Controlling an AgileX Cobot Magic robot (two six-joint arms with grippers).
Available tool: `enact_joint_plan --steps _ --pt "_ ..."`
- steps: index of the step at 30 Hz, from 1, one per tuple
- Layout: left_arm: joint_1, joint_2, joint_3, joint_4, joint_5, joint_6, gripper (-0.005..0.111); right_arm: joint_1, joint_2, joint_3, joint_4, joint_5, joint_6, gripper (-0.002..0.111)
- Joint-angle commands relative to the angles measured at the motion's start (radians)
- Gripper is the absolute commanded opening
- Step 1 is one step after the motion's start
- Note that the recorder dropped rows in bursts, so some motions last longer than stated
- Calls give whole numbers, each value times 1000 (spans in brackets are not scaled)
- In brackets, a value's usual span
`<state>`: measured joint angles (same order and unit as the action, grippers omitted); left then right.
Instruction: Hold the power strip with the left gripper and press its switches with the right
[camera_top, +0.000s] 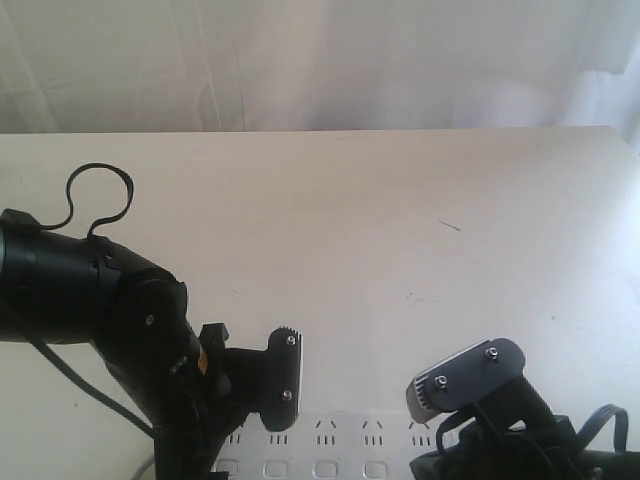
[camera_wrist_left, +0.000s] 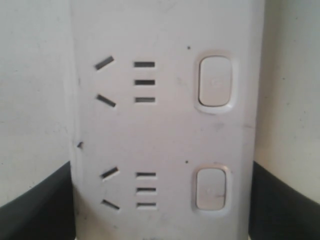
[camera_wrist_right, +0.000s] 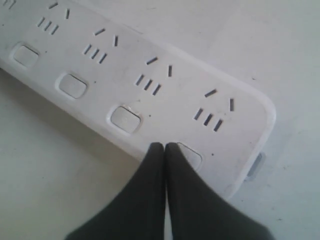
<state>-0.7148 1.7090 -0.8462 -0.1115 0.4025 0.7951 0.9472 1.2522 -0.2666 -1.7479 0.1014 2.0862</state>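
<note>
At the power strip's end switch, my right jaws, pressed together, should push straight down (tips sit slightly off-centre); my left jaws pinch the strip's sides, holding it flat on the bench.

We see a pale cream flat-topped counter, matte and faintly smudged, filling most of the exterior view. Directly on it lies a long white plastic power strip, flat and face up. It runs left to right along the near edge of that view, with both ends hidden. Its small white rounded-rectangle switches sit on the near side of the outlets. A thin dark mark shows on the bare counter, well apart from the strip.
</note>
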Motion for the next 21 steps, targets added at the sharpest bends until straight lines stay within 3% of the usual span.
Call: enact_joint_plan --steps 1,21 --pt "-6 26 29 1 43 -8 0 -1 -4 26 13 49 14 0" --pt "-6 26 29 1 36 -8 0 -1 -4 11 24 76 17 0"
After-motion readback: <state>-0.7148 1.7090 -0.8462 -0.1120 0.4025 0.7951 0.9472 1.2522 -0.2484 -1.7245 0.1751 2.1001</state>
